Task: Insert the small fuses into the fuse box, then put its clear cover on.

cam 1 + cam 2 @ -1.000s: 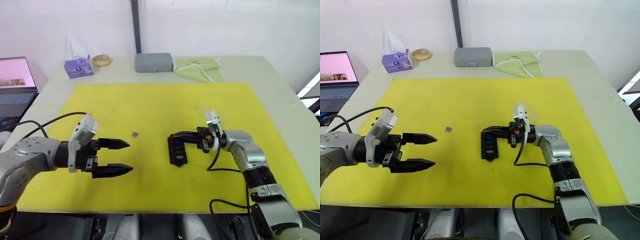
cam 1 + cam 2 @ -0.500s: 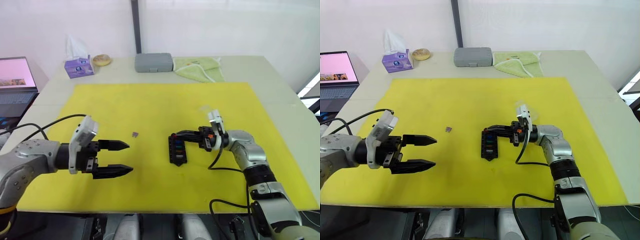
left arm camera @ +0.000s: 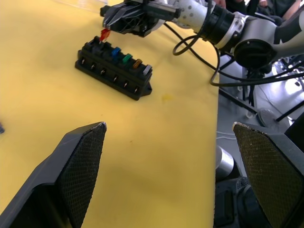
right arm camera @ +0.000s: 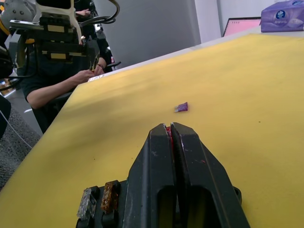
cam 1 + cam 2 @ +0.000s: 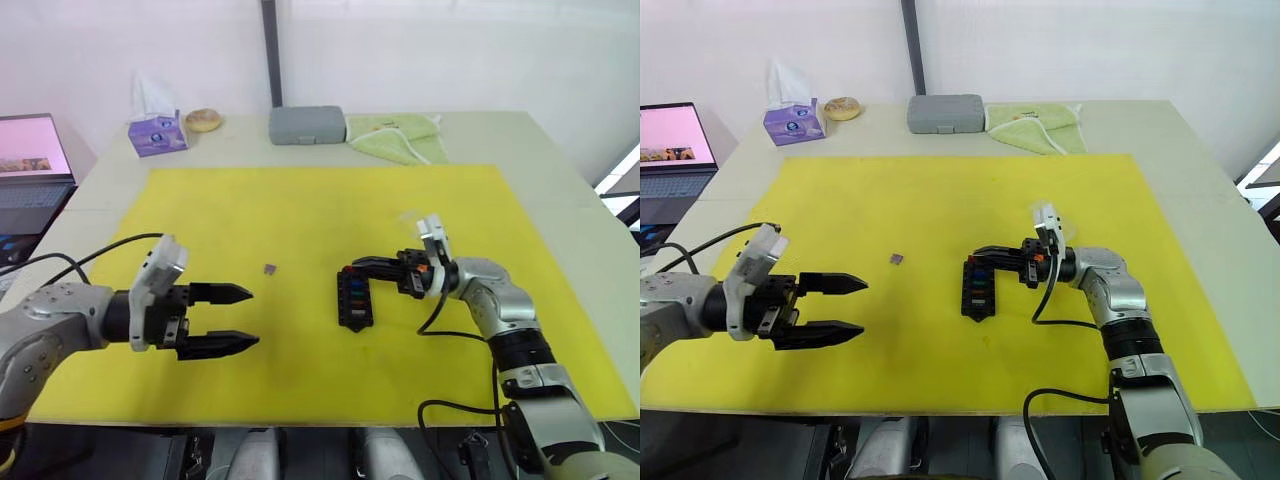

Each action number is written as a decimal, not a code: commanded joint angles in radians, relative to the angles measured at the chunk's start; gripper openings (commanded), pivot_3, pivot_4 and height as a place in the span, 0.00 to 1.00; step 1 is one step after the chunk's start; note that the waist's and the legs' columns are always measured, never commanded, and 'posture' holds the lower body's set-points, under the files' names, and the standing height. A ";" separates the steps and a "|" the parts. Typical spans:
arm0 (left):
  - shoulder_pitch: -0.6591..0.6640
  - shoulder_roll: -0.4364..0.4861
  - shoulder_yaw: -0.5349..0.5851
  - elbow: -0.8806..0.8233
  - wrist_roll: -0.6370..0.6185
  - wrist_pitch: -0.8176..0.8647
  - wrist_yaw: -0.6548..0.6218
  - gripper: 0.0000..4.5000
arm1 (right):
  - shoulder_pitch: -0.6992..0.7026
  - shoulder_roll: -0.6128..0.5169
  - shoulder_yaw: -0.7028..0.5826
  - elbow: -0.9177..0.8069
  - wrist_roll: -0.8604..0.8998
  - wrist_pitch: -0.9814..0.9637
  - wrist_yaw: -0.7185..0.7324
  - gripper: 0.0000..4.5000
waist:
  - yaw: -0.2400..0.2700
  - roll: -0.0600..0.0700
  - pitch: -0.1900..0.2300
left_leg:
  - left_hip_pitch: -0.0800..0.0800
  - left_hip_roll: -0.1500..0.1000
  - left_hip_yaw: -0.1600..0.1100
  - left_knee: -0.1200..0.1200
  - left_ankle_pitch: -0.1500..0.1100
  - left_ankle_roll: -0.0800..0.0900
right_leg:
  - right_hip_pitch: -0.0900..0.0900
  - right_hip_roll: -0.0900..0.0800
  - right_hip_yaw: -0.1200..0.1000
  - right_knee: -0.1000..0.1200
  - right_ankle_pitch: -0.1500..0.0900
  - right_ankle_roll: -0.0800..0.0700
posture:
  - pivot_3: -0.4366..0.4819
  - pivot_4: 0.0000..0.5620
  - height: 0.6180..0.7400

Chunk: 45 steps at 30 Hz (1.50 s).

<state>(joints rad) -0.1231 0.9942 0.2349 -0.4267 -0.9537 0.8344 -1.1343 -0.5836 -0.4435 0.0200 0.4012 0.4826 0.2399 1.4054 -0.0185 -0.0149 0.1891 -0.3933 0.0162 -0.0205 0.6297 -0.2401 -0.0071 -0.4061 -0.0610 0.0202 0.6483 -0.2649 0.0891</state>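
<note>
pulling back a little over the last second, your left gripper (image 5: 240, 318) now hangs lower and nearer you over the yellow mat (image 5: 300, 210), fingers spread wide with nothing between them, so that arm is standing by. your right gripper (image 5: 362, 267) has held its place at the far end of the fuse box (image 5: 354, 298), fingers pinched on a red fuse (image 3: 105, 33); you look to be seating it in the end slot, not yet let go. the left wrist view gives you what the eye views blur: the red fuse standing proud of the box, with blue, green and amber fuses already in. the right wrist view shows the purple fuse (image 4: 181, 107) lying loose beyond the box, well apart. i can't make out the cover.
</note>
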 commanded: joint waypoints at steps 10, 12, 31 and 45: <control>0.040 0.044 0.108 0.050 0.022 -0.059 -0.103 1.00 | -0.007 -0.018 -0.003 0.034 -0.042 -0.054 0.026 0.00 | 0.001 0.000 0.000 | 0.000 0.000 0.000 0.000 0.000 0.000 | 0.000 0.000 0.000 0.000 0.000 0.000 | 0.48 0.27 1.00; 0.038 0.043 0.105 0.056 0.028 -0.064 -0.109 1.00 | -0.010 -0.016 -0.003 0.044 -0.049 -0.061 0.027 0.00 | 0.000 0.000 0.000 | 0.000 0.000 0.000 0.000 0.000 0.000 | 0.000 0.000 0.000 0.000 0.000 0.000 | 0.48 0.27 1.00; 0.078 -0.021 0.074 -0.032 0.046 -0.073 -0.037 1.00 | -0.025 -0.018 0.009 0.101 -0.099 -0.099 0.037 0.00 | 0.001 0.000 0.000 | 0.000 0.000 0.000 0.000 0.000 0.000 | 0.000 -0.001 0.000 0.000 0.000 0.000 | 0.48 0.27 1.00; -0.016 -0.031 0.026 -0.020 0.019 -0.015 0.032 1.00 | -0.022 -0.014 -0.002 0.091 -0.087 -0.108 0.033 0.00 | -0.001 0.000 0.000 | 0.000 0.000 0.000 0.000 0.000 0.000 | 0.000 0.000 0.000 0.000 0.000 0.000 | 0.48 0.27 1.00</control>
<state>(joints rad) -0.1266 0.9607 0.2531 -0.4459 -0.9250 0.8197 -1.1042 -0.5995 -0.4513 0.0295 0.4982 0.3969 0.1407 1.4399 -0.0192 -0.0148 0.1891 -0.3931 0.0161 -0.0203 0.6296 -0.2401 -0.0071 -0.4060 -0.0612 0.0203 0.6484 -0.2648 0.0891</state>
